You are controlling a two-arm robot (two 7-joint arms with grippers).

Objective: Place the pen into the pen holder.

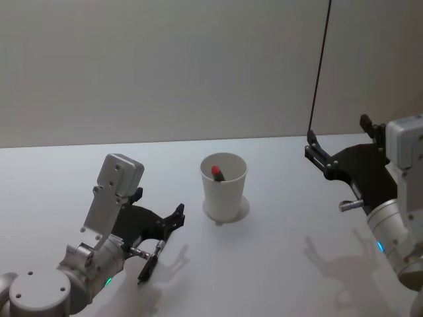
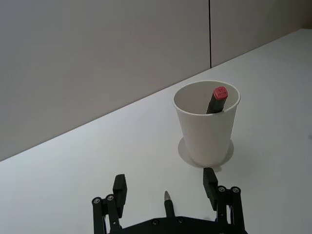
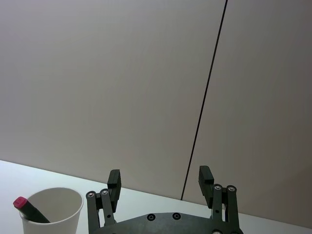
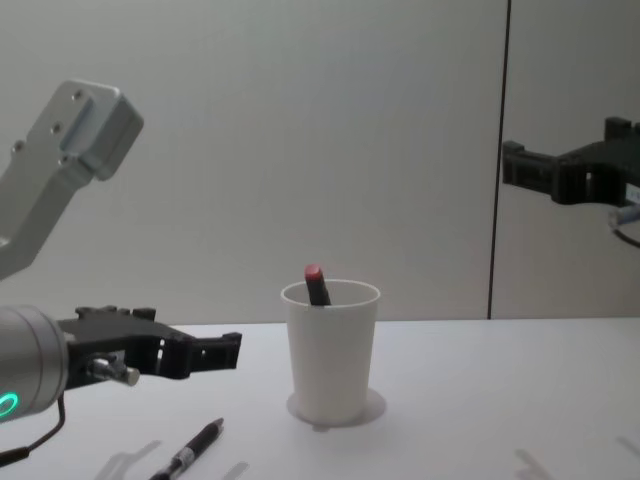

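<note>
The pen holder [image 1: 223,193], a white paper cup, stands mid-table. In it leans a dark pen with a red end [image 1: 216,172], also seen in the left wrist view [image 2: 217,99] and the chest view [image 4: 317,284]. A second dark pen [image 4: 188,456] lies on the table below my left gripper [image 1: 168,231], its tip [image 2: 167,201] pointing toward the cup [image 2: 207,131]. The left gripper [image 2: 165,184] is open, low, and a short way left of the cup. My right gripper [image 1: 337,132] hangs open, raised well to the right of the cup [image 3: 51,214].
The white table [image 1: 284,264] runs back to a plain wall. A thin dark vertical line [image 1: 320,66] marks the wall behind the right arm. A faint ring shows around the cup's base.
</note>
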